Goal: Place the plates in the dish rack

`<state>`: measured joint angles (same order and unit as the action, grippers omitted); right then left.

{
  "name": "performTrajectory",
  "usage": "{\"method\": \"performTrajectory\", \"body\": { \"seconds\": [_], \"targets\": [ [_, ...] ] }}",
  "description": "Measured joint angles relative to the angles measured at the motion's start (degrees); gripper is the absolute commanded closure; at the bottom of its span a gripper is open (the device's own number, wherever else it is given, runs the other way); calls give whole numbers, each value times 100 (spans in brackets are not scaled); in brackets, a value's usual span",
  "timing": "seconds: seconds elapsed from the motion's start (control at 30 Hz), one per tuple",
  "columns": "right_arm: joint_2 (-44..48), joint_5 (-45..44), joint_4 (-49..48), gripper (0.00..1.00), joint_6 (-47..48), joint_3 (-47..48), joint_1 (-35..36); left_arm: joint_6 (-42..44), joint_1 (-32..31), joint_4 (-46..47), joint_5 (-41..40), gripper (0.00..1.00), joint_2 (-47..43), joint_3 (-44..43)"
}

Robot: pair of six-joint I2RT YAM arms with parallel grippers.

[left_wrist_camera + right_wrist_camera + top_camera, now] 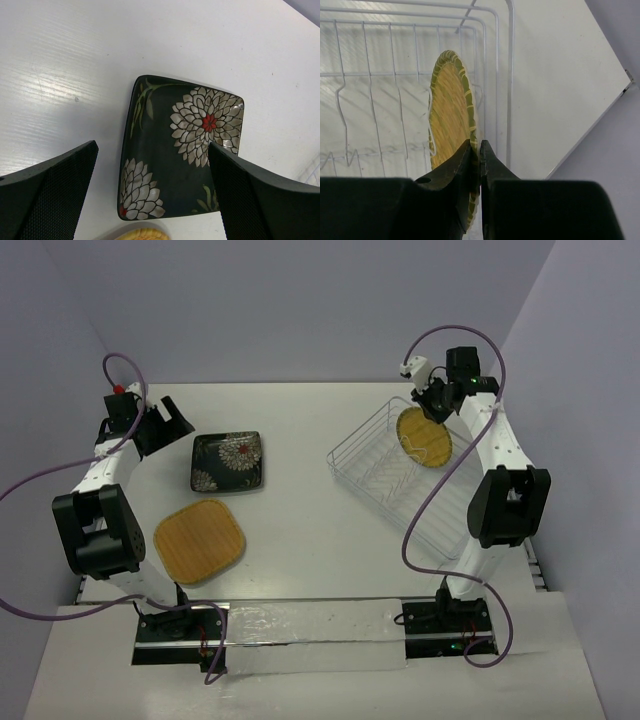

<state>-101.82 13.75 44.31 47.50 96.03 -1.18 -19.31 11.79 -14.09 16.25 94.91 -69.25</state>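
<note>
Right gripper (479,146) is clamped edge-on on the rim of the woven yellow disc (451,115). Disc is upright at the far end of the dish rack (372,478), rim wire just right of the gripper, divider slots to its left; can't tell if the disc touches the wires. Left gripper (152,147) has jaws wide apart, holding nothing, above the black flowered plate (175,165). Tan wooden plate (200,540) lies flat just in front of it, small gap. White table (300,540) runs wide between plates and rack, lilac walls (300,310) around.
</note>
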Motion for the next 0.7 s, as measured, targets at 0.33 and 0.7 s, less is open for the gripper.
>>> {"method": "performTrajectory", "body": {
  "seconds": [0.33,0.7],
  "targets": [
    [-164,-227,5,36,8,203,67,6,0,-2,0,1,2,0],
    [-21,-95,-13,9,-98,227,67,17,0,9,-41,1,330,0]
  ]
}}
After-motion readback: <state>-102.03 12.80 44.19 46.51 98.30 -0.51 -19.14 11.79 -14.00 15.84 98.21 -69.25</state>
